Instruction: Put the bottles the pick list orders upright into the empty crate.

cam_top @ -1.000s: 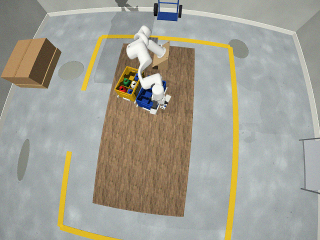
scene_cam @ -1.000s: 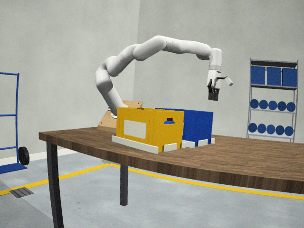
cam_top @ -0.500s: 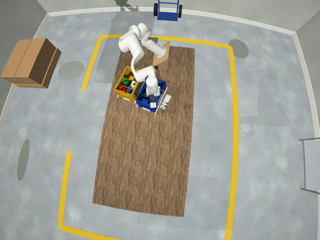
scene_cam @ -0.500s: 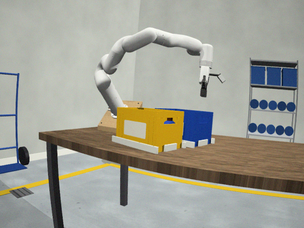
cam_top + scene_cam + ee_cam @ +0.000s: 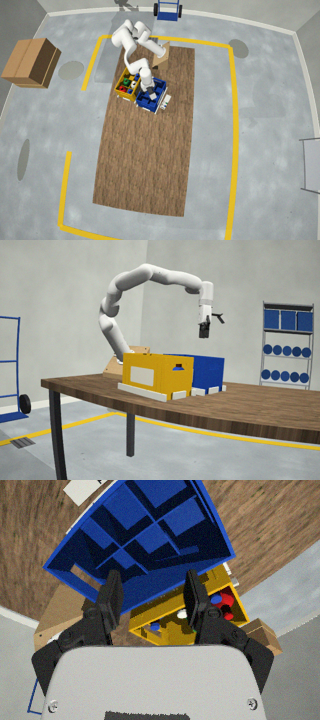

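My gripper (image 5: 203, 337) (image 5: 153, 581) is open and empty, high above the blue crate (image 5: 147, 106) (image 5: 208, 371) (image 5: 160, 580). That crate stands level, and no bottle shows in its compartments. The yellow crate (image 5: 126, 96) (image 5: 178, 385) (image 5: 220, 575) stands level beside it. It holds a green bottle (image 5: 126, 82), a red bottle (image 5: 122, 88), a white bottle (image 5: 133, 84) (image 5: 182, 614), one blue bottle (image 5: 130, 91) (image 5: 216, 599) beside the red one and another blue bottle (image 5: 137, 76) (image 5: 155, 626). The pick list (image 5: 167, 98) (image 5: 82, 491) shows blue and green marks; its digits are unreadable here.
White strips (image 5: 161, 100) (image 5: 142, 392) edge both crates on the wooden table (image 5: 144, 155) (image 5: 258, 405). The arm's wooden base (image 5: 162, 63) (image 5: 113, 369) stands behind them. The arm passes over the crates in the top view.
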Motion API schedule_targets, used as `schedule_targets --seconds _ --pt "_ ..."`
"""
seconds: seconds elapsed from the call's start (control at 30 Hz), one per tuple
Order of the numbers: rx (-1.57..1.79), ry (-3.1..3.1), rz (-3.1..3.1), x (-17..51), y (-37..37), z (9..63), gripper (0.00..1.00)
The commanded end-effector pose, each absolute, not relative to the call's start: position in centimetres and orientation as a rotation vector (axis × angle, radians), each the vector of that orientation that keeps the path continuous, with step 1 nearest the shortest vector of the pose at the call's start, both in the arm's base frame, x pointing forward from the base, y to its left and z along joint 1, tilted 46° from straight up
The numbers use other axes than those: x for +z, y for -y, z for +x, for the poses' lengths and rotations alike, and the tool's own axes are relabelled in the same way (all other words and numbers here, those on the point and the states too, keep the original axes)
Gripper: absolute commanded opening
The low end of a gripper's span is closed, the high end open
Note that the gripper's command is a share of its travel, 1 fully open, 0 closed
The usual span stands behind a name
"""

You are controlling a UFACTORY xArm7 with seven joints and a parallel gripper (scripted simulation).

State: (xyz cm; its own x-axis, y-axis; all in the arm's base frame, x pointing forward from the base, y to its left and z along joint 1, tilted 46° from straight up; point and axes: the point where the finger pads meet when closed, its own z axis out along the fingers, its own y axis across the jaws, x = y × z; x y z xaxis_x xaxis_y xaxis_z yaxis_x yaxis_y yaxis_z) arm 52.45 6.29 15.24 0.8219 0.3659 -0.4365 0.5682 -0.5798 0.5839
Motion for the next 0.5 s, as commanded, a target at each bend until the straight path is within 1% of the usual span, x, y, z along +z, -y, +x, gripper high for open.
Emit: schedule_targets --seconds 0.0,0.47 --pt "-0.383 -0.839 2.216 16.9 -5.9 50.9 0.65" --pt "-0.568 -1.289 2.039 21.2 -4.0 46.3 0.65"
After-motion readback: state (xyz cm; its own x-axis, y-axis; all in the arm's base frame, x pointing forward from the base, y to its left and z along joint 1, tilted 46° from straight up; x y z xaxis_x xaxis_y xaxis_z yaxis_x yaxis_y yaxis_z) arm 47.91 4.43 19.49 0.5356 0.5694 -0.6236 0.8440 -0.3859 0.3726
